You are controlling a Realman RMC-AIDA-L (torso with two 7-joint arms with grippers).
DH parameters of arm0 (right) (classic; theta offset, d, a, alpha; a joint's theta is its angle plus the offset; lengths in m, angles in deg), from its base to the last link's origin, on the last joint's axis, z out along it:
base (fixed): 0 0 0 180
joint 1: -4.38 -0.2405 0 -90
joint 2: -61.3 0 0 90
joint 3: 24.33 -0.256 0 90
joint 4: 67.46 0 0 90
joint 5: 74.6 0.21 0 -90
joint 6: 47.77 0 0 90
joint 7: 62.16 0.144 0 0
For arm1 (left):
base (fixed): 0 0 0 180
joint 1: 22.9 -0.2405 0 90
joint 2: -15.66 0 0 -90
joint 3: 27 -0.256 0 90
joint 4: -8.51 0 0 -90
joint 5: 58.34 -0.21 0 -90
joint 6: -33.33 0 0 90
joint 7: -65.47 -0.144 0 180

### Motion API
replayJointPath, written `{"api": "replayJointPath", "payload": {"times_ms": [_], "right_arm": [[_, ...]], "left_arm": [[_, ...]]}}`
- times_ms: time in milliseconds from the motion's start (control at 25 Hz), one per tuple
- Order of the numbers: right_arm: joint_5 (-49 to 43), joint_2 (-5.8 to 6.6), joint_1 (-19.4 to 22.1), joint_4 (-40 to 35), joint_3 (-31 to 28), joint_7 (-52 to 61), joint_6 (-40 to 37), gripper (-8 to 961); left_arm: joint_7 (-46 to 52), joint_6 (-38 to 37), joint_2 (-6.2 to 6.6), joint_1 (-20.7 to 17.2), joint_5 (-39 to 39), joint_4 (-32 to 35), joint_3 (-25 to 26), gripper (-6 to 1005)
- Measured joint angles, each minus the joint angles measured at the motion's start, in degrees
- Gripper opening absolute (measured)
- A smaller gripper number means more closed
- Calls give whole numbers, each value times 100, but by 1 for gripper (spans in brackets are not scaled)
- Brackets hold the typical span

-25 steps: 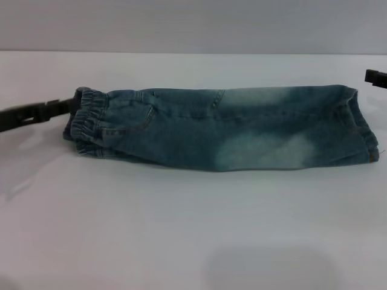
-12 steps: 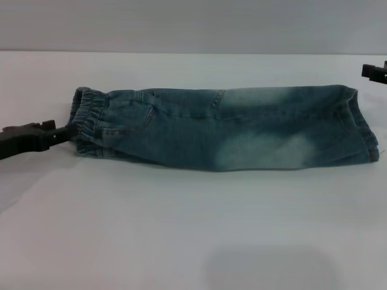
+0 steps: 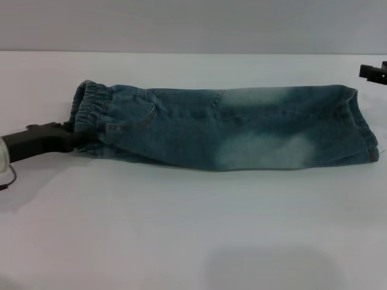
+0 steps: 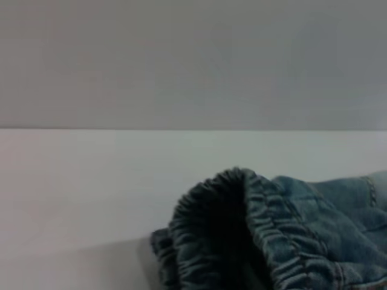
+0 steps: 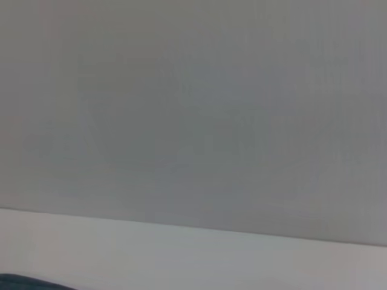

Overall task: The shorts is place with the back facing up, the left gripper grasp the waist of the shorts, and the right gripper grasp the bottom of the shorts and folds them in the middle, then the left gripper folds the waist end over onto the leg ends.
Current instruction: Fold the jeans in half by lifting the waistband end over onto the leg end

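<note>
Since the earlier head views, the left pincer (image 3: 71, 135), a black two-finger jaw, has come down toward the white worktop (image 3: 181, 229) and now meets the lower corner of the waist (image 3: 89, 112), the dark puckered elastic band. Whether its fingers have closed on the band I cannot tell, since the tips are lost against the cloth. The right pincer (image 3: 373, 72), also black, has barely shifted; only a sliver shows at the far right edge, apart from the cloth, and its opening cannot be judged either.

The faded blue denim shorts (image 3: 230, 130), already folded lengthwise into a long strip, lie flat across the middle of the worktop, waist toward the robot's left, leg ends (image 3: 363, 124) toward its right. In the left wrist view the gathered band (image 4: 242, 229) stands up in thick ruffled layers.

Denim of this kind should be limp yet fairly weighty, so it will likely drape and drag rather than hold shape. The bunched elastic looks the best place to pinch: thick, grippy, several layers at once. A shallow bite risks lifting only the top layer and unfolding the strip.
</note>
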Motion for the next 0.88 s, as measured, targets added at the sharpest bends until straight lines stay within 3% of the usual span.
{"api": "replayJointPath", "payload": {"times_ms": [400, 880], "right_arm": [[0, 43, 6, 156, 0, -8, 6, 566], [0, 48, -4, 180, 0, -51, 44, 563]], "left_arm": [[-26, 204, 0, 346, 16, -340, -104, 658], [-28, 246, 19, 302, -2, -397, -118, 655]]}}
